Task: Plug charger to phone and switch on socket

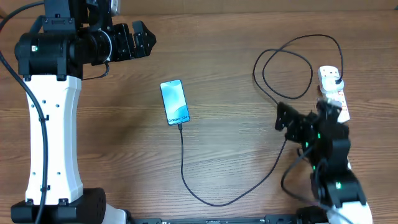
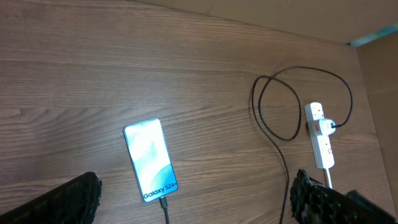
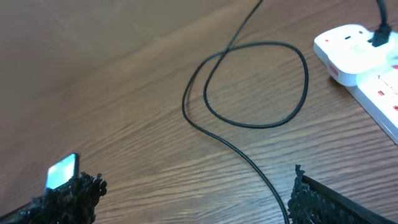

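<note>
Seemingly light and rigid, the small white plastic power strip (image 1: pixel 333 93) lay at the brown wooden counter's (image 1: pixel 230 68) right edge, likely wanting a straight-down press on its red-marked switch (image 3: pixel 334 73). The left end effector (image 1: pixel 143 40) and right end effector (image 1: pixel 281 118) gaped empty.

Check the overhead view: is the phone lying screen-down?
No, the phone lies screen-up on the table, its lit blue display facing the camera.

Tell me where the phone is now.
In the overhead view, the phone lies face up just left of centre on the table, with the charger meeting its near edge.
</note>
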Controlling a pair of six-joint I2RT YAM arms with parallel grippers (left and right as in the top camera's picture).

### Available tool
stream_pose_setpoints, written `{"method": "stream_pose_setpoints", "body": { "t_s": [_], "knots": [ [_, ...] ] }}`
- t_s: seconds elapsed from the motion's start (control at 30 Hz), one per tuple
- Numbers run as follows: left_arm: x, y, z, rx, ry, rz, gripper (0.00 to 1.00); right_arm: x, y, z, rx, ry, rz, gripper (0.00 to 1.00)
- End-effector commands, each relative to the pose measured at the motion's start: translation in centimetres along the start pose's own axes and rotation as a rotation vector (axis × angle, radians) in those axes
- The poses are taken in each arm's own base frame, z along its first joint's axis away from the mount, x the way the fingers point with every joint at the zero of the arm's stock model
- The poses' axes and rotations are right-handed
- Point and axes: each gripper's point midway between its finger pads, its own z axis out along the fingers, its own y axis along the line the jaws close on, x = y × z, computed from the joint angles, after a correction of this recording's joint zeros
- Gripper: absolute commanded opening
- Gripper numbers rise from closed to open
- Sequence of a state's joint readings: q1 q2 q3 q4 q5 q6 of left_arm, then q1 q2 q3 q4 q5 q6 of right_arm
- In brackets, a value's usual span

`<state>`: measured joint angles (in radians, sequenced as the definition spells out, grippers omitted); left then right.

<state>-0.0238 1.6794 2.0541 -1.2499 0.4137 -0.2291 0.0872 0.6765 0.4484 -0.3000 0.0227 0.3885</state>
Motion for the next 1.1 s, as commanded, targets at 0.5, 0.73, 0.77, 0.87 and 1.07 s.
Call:
{"method": "stream_pose_setpoints", "body": {
  "t_s": [0.5,0.73,0.77,0.87,1.07],
  "knots": [
    [-0.2,0.5,-0.1,-0.012,-0.006,0.005,1.00,2.7,-0.9,-3.2,-0.117,-0.211,-0.035,1.00],
    [-0.2,0.5,-0.1,-0.012,-0.006,0.005,1.00,3.0,-0.9,-3.3,-0.147,-0.261,-0.036,1.00],
    [-0.2,0.5,-0.1,-0.012,-0.006,0.005,1.00,2.9,-0.8,-3.3,-0.153,-0.273,-0.036,1.00],
    [-0.2,0.5,-0.1,-0.012,-0.006,0.005,0.99,2.9,-0.8,-3.3,-0.168,-0.304,-0.036,1.00],
    [-0.2,0.5,-0.1,-0.012,-0.006,0.005,1.00,2.4,-0.6,-3.4,-0.183,-0.337,-0.035,1.00]
  ]
}}
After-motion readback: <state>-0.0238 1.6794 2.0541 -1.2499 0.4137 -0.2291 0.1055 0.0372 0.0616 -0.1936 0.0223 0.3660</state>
